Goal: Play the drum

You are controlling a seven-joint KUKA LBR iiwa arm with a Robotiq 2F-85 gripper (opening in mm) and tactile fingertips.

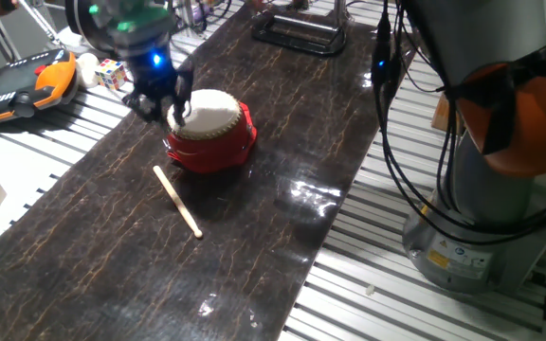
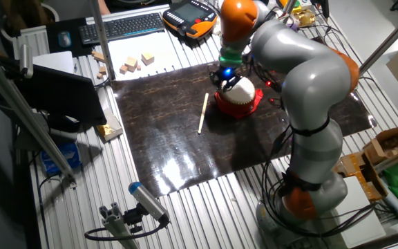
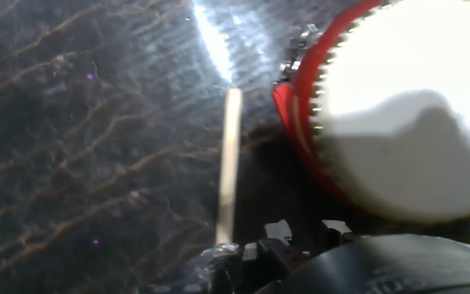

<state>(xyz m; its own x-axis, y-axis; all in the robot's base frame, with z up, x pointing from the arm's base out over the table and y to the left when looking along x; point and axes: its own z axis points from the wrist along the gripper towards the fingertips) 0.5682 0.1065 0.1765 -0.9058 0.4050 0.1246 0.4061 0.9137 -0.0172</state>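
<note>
The drum [image 1: 214, 118] has a glossy red body and a cream-white skin. It stands on the dark mat [image 1: 254, 237] and also shows in the other fixed view [image 2: 241, 93] and at the right of the hand view [image 3: 398, 106]. My gripper [image 1: 166, 107] hangs at the drum's left rim, fingertips down at the edge of the skin; it also shows in the other fixed view [image 2: 224, 81]. I cannot tell how far apart the fingers stand. A thin pale wooden stick [image 1: 177, 201] lies loose on the mat beside the drum, and shows in the other views [image 2: 202, 113] [image 3: 228, 163].
A Rubik's cube [image 1: 112, 73] and an orange-black teach pendant [image 1: 22, 85] lie left of the mat. Wooden blocks [image 2: 135, 63] sit nearer the camera. A black frame [image 1: 297, 33] stands at the far end. The arm's base [image 1: 472, 237] and cables are at right.
</note>
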